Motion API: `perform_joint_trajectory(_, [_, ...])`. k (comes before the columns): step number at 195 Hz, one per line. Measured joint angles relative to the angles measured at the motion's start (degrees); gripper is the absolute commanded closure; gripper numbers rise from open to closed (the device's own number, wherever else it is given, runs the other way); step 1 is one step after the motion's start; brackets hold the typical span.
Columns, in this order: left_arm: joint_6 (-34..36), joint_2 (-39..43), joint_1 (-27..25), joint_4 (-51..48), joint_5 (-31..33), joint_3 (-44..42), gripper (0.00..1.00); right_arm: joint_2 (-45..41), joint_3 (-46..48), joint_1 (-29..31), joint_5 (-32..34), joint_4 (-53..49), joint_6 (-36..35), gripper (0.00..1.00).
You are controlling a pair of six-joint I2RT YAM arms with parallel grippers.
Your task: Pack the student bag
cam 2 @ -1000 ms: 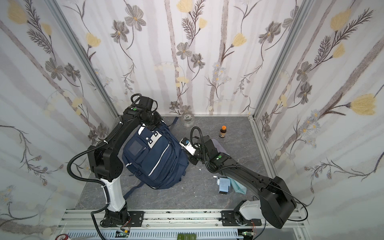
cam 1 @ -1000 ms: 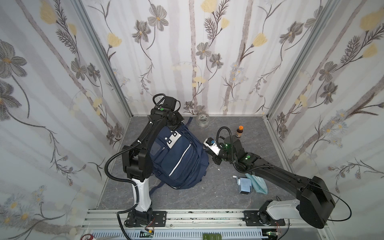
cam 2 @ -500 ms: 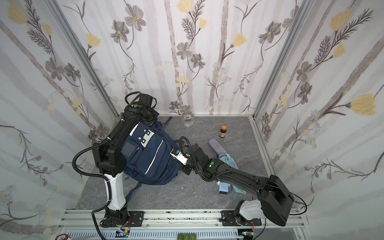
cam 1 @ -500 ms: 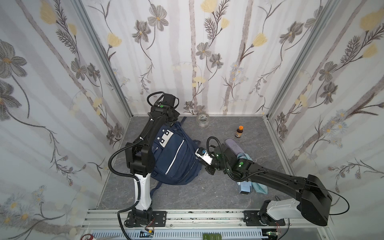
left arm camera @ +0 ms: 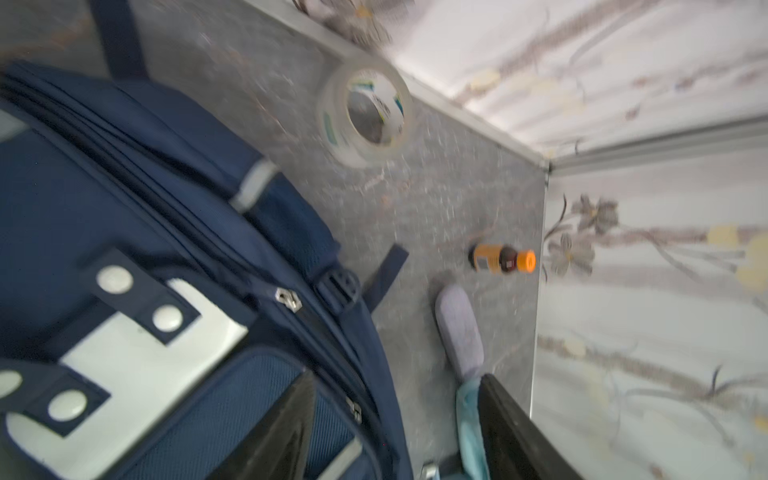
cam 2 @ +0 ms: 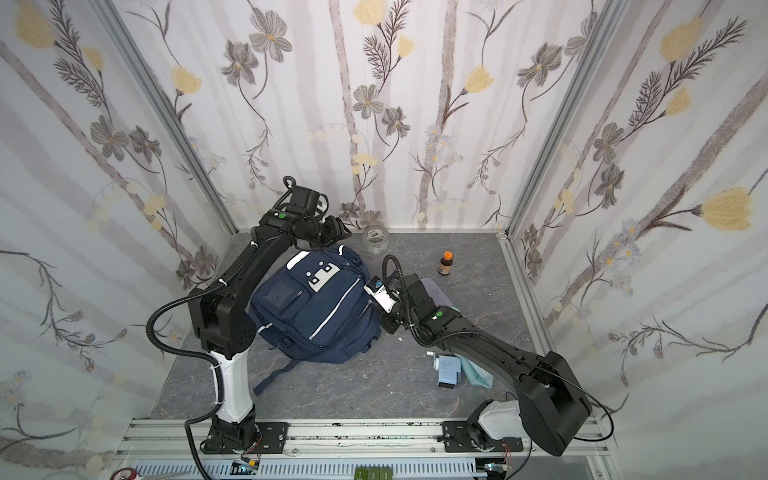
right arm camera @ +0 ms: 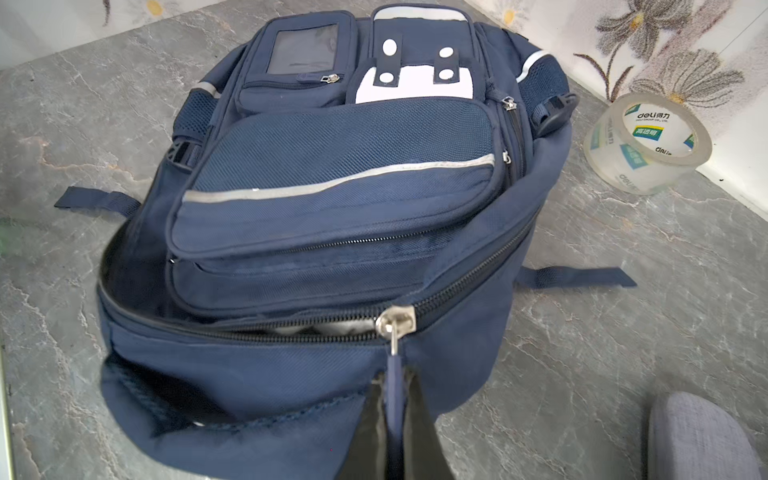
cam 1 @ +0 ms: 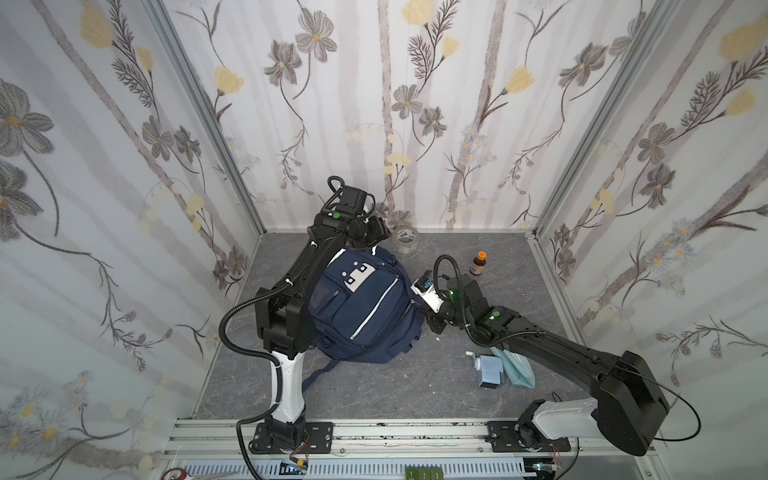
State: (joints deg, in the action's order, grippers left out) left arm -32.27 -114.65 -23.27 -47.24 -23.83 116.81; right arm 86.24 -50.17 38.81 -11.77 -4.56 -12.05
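Note:
The student bag (cam 1: 361,307) (cam 2: 316,307) is a navy backpack with white patches, lying front-up on the grey floor. Its main zip is partly undone, and pale lining shows beside the slider (right arm camera: 394,328). My right gripper (right arm camera: 392,386) (cam 1: 432,324) is at the bag's right edge, shut on the fabric tab of that zipper pull. My left gripper (left arm camera: 397,376) (cam 1: 376,232) hovers over the bag's top end (left arm camera: 104,208) by the back wall. It is open with nothing between its fingers (left arm camera: 291,415).
A clear tape roll (cam 1: 405,241) (right arm camera: 648,141) stands by the back wall. A small brown bottle with an orange cap (cam 1: 478,264) is further right. A grey pouch (right arm camera: 706,436) lies under my right arm. A blue box (cam 1: 490,370) and teal packet (cam 1: 515,365) lie front right.
My left gripper has opened and let go of the bag's top, and the bag has sunk flatter onto the floor. My right gripper moved left, then back right, keeping the zipper pull.

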Motion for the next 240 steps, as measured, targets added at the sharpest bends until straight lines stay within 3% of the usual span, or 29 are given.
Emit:
perform_joint_trajectory(26, [8.2,0.4,-5.3,-6.8,-1.7,-0.9,0.36,0.0,0.1,-1.8,-1.0,-0.3,-2.7,1.00])
perform_joint_trajectory(57, [14.2,0.4,-10.1,-13.2,2.4,-2.7,0.42,0.0,0.5,-3.2,-2.7,-0.5,-4.1,1.00])
perform_joint_trajectory(102, [15.4,2.9,-13.1,-15.5,11.8,-9.2,0.46,-0.3,0.5,-3.7,-3.5,-0.5,-4.5,1.00])
perform_joint_trajectory(139, [15.6,4.7,-14.1,-14.4,15.6,-15.3,0.49,-0.3,0.5,-4.3,-4.4,-0.7,-4.5,1.00])
perform_joint_trajectory(165, [15.6,3.9,-14.6,-13.0,16.7,-17.2,0.60,-0.3,0.5,-4.7,-4.8,-0.8,-4.5,1.00])
perform_joint_trajectory(199, [15.5,2.6,-14.9,-12.2,19.5,-16.9,1.00,-0.5,0.6,-4.7,-5.2,-0.8,-4.5,1.00])
perform_joint_trajectory(240, [12.8,1.9,-14.3,-12.1,22.9,-12.8,1.00,-1.7,1.5,-4.7,-5.7,-1.0,-4.2,1.00])
